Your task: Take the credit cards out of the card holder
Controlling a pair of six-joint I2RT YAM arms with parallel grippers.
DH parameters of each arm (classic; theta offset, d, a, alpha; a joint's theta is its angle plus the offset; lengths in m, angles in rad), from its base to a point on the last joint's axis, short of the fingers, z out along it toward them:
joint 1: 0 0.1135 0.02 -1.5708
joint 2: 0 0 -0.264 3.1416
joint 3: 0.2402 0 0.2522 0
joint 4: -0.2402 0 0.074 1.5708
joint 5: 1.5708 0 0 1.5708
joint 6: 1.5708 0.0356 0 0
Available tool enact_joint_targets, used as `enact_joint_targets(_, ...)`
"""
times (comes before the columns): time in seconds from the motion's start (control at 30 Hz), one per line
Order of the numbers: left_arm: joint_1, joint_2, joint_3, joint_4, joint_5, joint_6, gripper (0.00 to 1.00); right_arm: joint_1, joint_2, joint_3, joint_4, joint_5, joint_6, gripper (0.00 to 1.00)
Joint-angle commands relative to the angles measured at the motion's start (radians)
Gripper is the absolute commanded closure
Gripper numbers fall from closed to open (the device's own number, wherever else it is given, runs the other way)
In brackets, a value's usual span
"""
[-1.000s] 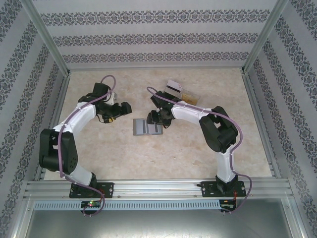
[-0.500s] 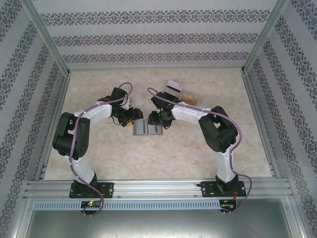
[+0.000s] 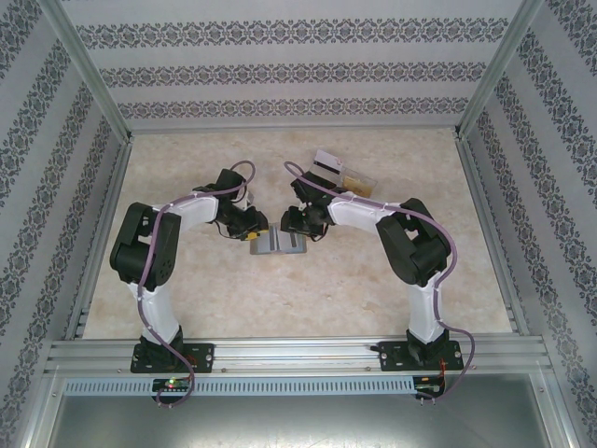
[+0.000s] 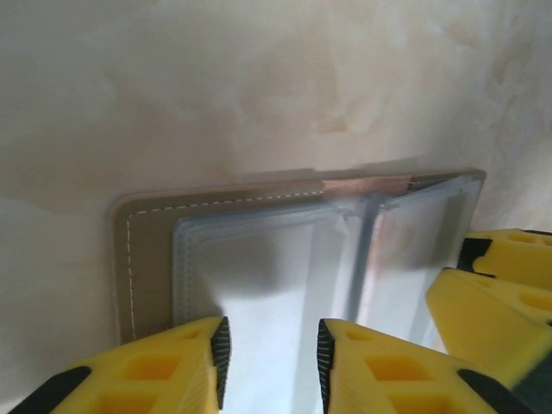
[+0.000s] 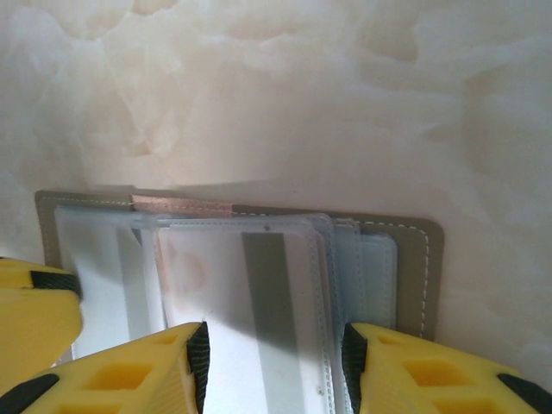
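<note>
Mid-table, card holder: the grey card holder (image 3: 277,243) lay opened flat on the table (image 3: 187,308) between the two claws, its clear sleeves (image 4: 259,259) facing up.
Left arm: the left arm (image 3: 177,219) rose from its base, folded at the elbow and reached right, its wrist tipped down over the holder's left panel.
Left claw: the left claw (image 4: 269,347) hung low over the sleeves, jaws parted by a narrow gap, with nothing seen clamped between them.
Right arm: the right arm (image 3: 359,213) bent at a high elbow and stretched left, its wrist angled down at the holder's right panel.
Right claw: the right claw (image 5: 276,349) stood with its jaws spread wider, straddling a sleeve from above; no grip could be seen.
Cards: a pale striped card (image 5: 267,293) sat inside the top sleeve on the right panel. A white card (image 3: 326,161) lay well behind the holder, just beside a clear tray (image 3: 362,181).
Markings: white stitching (image 4: 129,259) ran round the holder's border, and a copper-coloured strip (image 4: 362,184) ran along its far edge near the crease.
Crowding: each wrist view caught the other claw's yellow fingers (image 4: 504,289) at its edge, close over the same holder.
Surroundings: patterned walls (image 3: 280,70) enclosed the table on three sides.
</note>
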State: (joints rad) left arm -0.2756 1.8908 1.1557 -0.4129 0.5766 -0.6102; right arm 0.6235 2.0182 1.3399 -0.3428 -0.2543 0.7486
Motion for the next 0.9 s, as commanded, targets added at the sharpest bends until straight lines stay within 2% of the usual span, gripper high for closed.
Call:
enact_joint_targets(0.0, -0.012, 0.036, 0.017, 0.002, -0.019, 0.008, 0.68, -0.007, -0.002, -0.055, 0.034, -0.067, 0.032, 0.53)
enact_joint_targets(0.27, -0.011, 0.047, 0.027, -0.031, -0.060, 0.027, 0.72, -0.019, -0.045, -0.074, 0.065, -0.087, 0.039, 0.53)
enact_joint_targets(0.87, -0.012, 0.027, 0.046, -0.048, -0.064, 0.043, 0.74, -0.018, -0.100, -0.059, 0.085, -0.183, 0.048, 0.55)
